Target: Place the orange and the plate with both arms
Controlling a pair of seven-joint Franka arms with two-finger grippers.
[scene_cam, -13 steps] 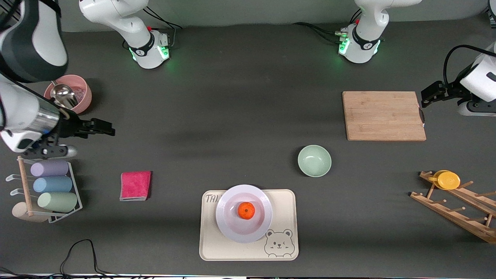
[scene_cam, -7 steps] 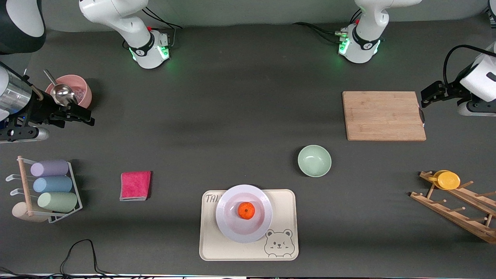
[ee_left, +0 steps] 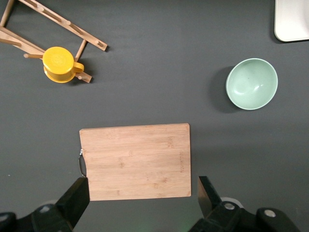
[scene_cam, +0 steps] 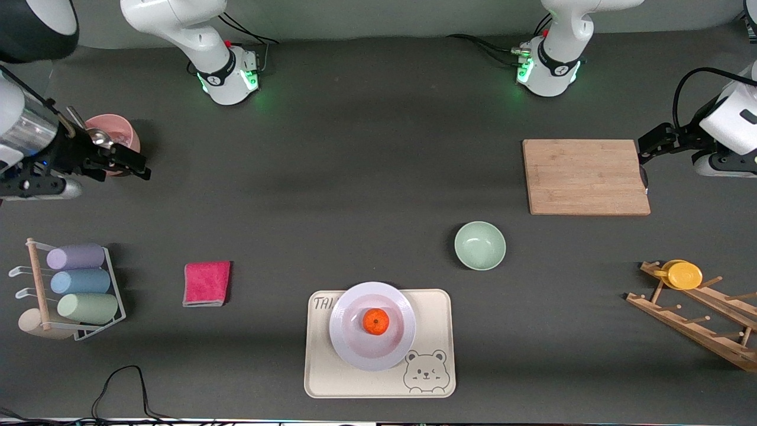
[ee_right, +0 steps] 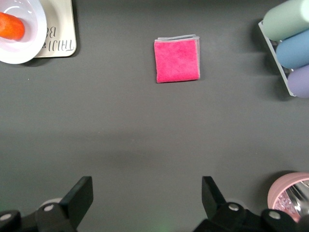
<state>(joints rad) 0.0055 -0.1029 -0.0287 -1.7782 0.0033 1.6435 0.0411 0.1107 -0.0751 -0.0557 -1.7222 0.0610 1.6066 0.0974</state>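
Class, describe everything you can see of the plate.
The plate is round, shallow and pale lavender-white, with a wide rim and a smooth, glossy look. It lies flat on the cream bear tray, overlapping the tray's printed lettering. The orange sits in its centre. Neither gripper touches it.

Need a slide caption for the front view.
Orange on plate on bear tray; both hands open: right hand by pink bowl, left hand by cutting board.

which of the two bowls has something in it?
The pink bowl at the right arm's end of the table: a metal spoon sits in it. The mint-green bowl near the cutting board is empty.
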